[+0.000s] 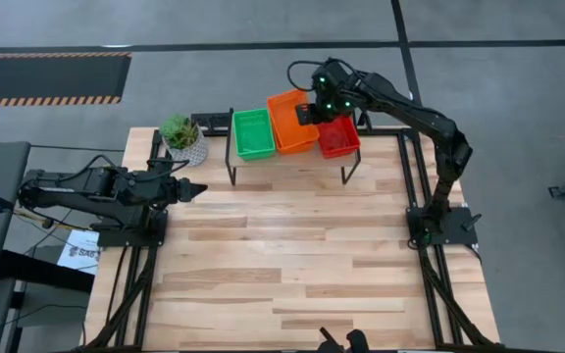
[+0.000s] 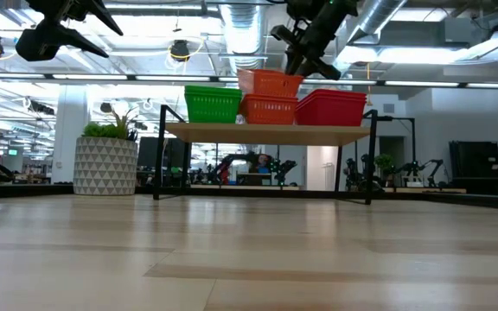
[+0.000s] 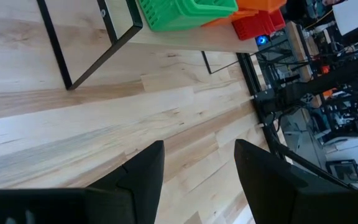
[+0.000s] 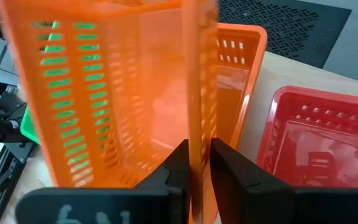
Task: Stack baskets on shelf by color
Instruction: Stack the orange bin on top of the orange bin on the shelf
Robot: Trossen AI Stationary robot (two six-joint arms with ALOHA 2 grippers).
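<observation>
Wooden planks make up the tabletop (image 1: 292,265), with the shelf (image 1: 287,157) at its far edge. Left gripper (image 1: 192,190) hovers at the left, fingers partly open and empty. On the shelf sit green baskets (image 1: 253,133), orange baskets (image 1: 284,129) and red baskets (image 1: 339,137) — the right gripper (image 4: 196,163) has its fingers slightly parted around the rim of a tilted orange basket (image 4: 110,87) above the orange ones.

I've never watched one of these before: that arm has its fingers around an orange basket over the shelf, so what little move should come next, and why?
Probably a small closing of the fingers. The right gripper is slightly open around the wall of the top orange basket, which sits tilted above the orange stack on the shelf, between the green and red baskets. A firm hold should help nest it level before letting go. The left gripper waits aside, open.
</observation>
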